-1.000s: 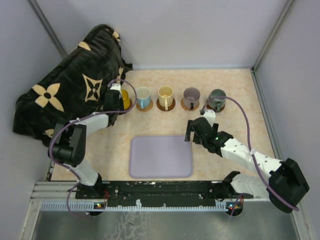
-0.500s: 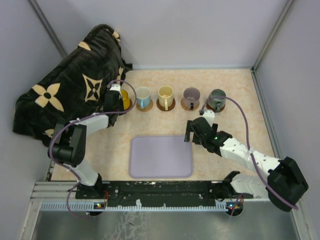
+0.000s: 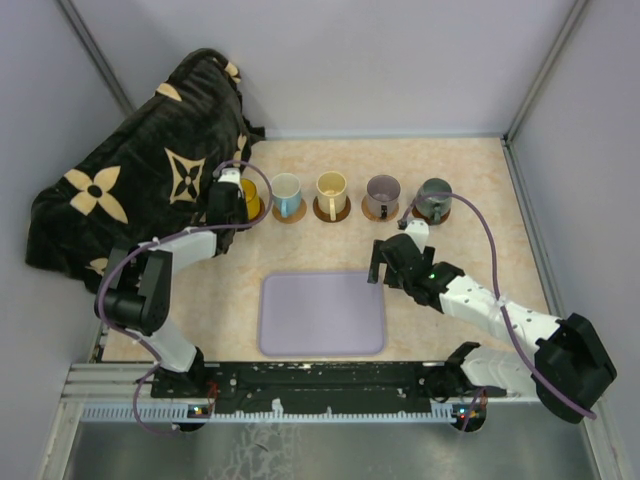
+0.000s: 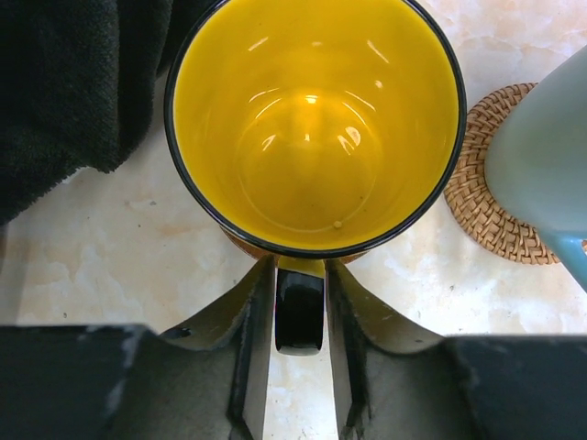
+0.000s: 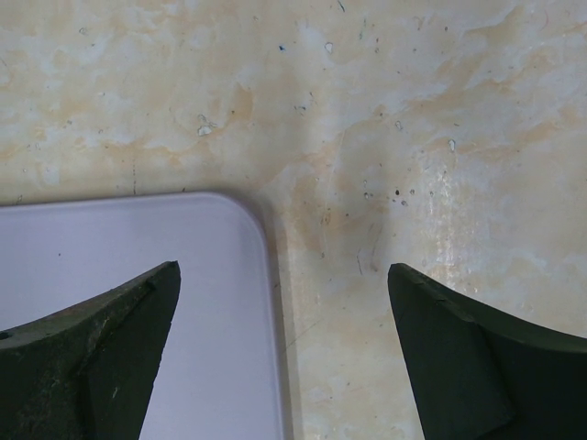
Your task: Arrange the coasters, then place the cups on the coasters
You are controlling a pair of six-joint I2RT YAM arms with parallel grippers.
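Five cups stand in a row at the back, each on a coaster: yellow (image 3: 251, 198), light-blue (image 3: 287, 191), cream (image 3: 331, 188), mauve (image 3: 382, 190) and grey-green (image 3: 435, 196). My left gripper (image 3: 238, 206) is at the yellow cup (image 4: 312, 119). Its fingers (image 4: 252, 312) flank the black handle (image 4: 300, 312), slightly parted, with thin gaps on both sides. Only a brown sliver of that cup's coaster (image 4: 240, 244) shows. My right gripper (image 5: 284, 275) hangs wide open and holds nothing, over the lavender tray's far right corner (image 5: 110, 247).
A dark flowered blanket (image 3: 140, 170) lies at the back left, right beside the yellow cup (image 4: 64, 82). The woven coaster (image 4: 486, 211) under the light-blue cup (image 4: 546, 156) is close on the right. The lavender tray (image 3: 322, 313) lies front centre. Walls enclose the table.
My left jaws, shut on the yellow cup's handle a second ago, have parted a little. The cup stays on its coaster. The right arm has barely shifted.
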